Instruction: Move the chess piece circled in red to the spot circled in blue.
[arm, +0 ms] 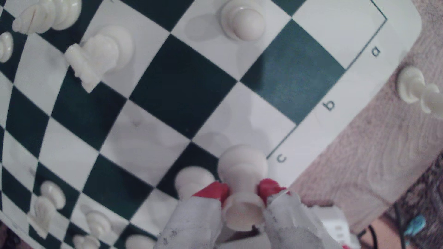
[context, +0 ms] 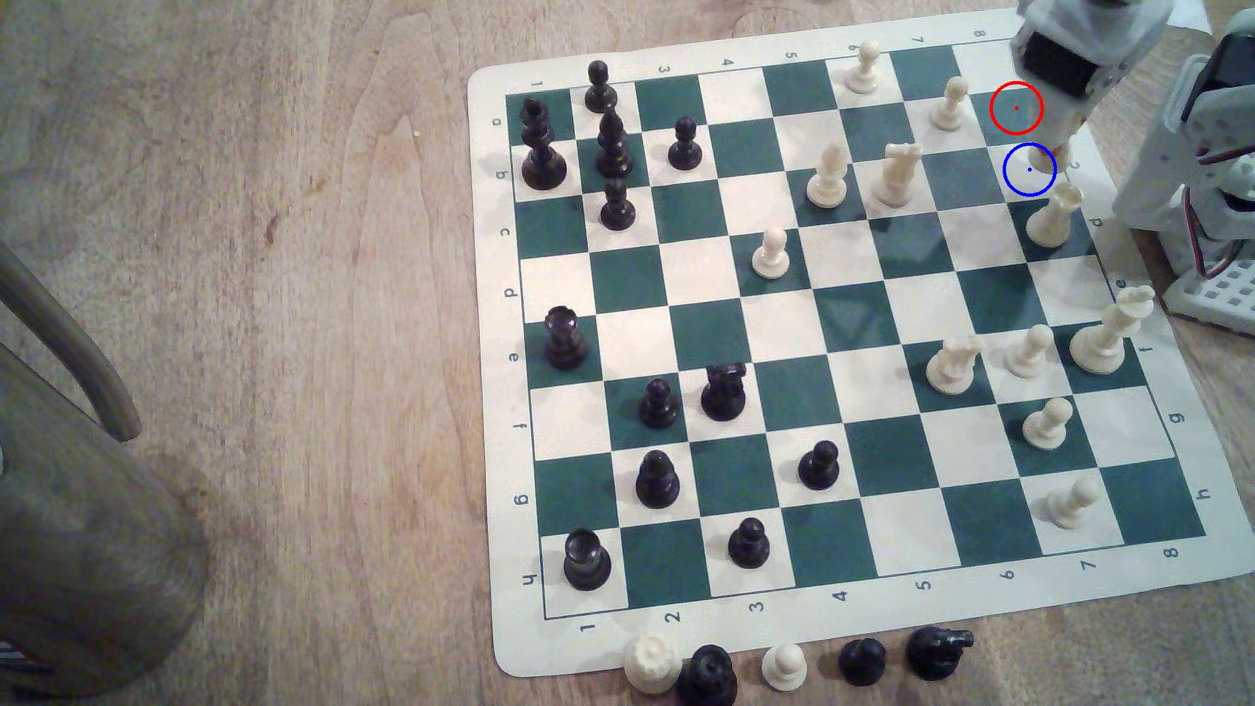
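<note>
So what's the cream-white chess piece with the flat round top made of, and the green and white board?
The cream-white flat-topped chess piece, held between the gripper's red tips, looks like smooth moulded plastic with a soft sheen. The green and white board seems a thin printed flexible mat, perhaps vinyl: its edge lies slightly wavy.

Glossy cream plastic rook

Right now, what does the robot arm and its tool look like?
The arm is built from white plastic segments with black motor blocks set into them, and red and black cables loop near its base, which sits on a white gridded block. In the wrist view, the tool has two pale grey-white fingers, scuffed with dark specks, each ending in a red tip.
</note>
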